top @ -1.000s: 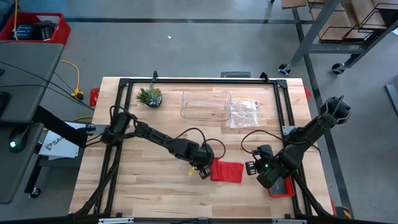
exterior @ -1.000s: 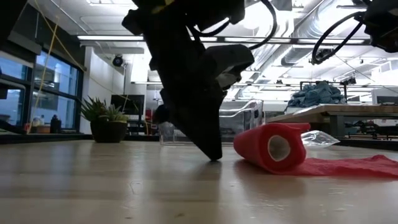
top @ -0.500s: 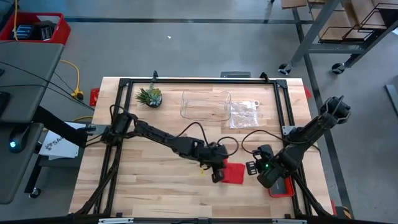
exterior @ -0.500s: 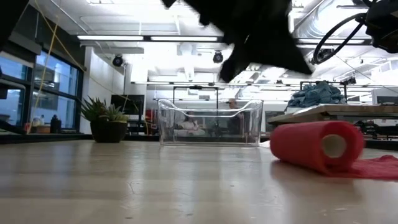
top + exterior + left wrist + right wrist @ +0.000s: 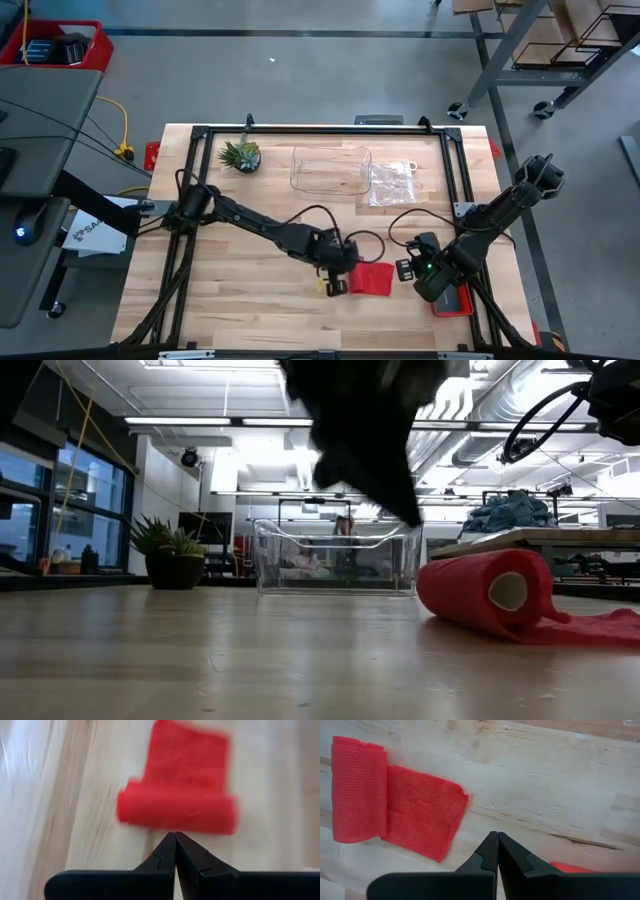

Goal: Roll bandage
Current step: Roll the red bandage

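Up close, your left gripper [image 5: 175, 836] has its two fingers pressed together with nothing between them, tips just short of the bandage [image 5: 177, 810], which blurs somewhat in that wrist view. The bandage [image 5: 370, 278] lies on the front right part of the table [image 5: 240, 300], mostly rolled into a stubby cylinder with a short flat tail still spread on the wood toward the right arm. From table height you see the roll [image 5: 485, 595] end-on, its hollow core facing the camera; the tail runs off the picture's right edge, so its end is cut off there. The left gripper [image 5: 375, 450] hangs above as a dark blurred mass, and it covers part of the clear plastic bin [image 5: 338, 555] behind it. Your right gripper [image 5: 497, 837] is also closed and empty, parked near the tail's free end; beside it a red tray [image 5: 452, 302] is largely hidden under that arm. Farther back stand the clear bin [image 5: 331, 168], a crinkly plastic bag [image 5: 393, 183] just beside it, and a small potted plant [image 5: 241, 155] toward the rear left.
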Motion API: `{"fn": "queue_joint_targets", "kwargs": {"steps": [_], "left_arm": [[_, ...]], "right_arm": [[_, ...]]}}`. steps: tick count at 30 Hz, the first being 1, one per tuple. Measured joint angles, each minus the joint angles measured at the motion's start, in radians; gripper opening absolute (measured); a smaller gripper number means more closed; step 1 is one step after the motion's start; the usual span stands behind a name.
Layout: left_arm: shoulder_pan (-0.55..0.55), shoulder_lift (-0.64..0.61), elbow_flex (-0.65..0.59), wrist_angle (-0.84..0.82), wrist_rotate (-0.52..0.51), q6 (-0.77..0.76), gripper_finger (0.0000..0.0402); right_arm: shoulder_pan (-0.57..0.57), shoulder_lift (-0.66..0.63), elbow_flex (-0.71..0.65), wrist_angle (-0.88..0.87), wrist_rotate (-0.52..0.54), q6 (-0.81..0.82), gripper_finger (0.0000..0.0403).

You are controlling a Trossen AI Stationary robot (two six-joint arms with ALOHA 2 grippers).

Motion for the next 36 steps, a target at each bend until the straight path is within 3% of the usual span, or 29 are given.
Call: {"fn": "queue_joint_targets", "kwargs": {"steps": [5,13,20,30,36], "left_arm": [[0.069,0.001,-0.1,0.028,0.086,-0.042,0.0],[0.133,0.025,-0.111,0.05,0.16,-0.013,0.0],[0.105,0.004,-0.112,-0.181,-0.012,-0.028,0.0],[0.049,0.053,-0.11,-0.014,0.164,-0.064,0.0],[0.027,0.07,-0.11,0.043,0.158,-0.124,0.0]], "right_arm": [[0.0,0.0,0.0,-0.003,0.0,0.003,0.0],[0.0,0.0,0.0,-0.003,0.0,0.008,0.0],[0.0,0.0,0.0,-0.008,0.0,0.008,0.0],[0.0,0.0,0.0,-0.017,0.003,0.008,0.0],[-0.001,0.0,0.0,-0.005,0.002,0.008,0.0]]}}
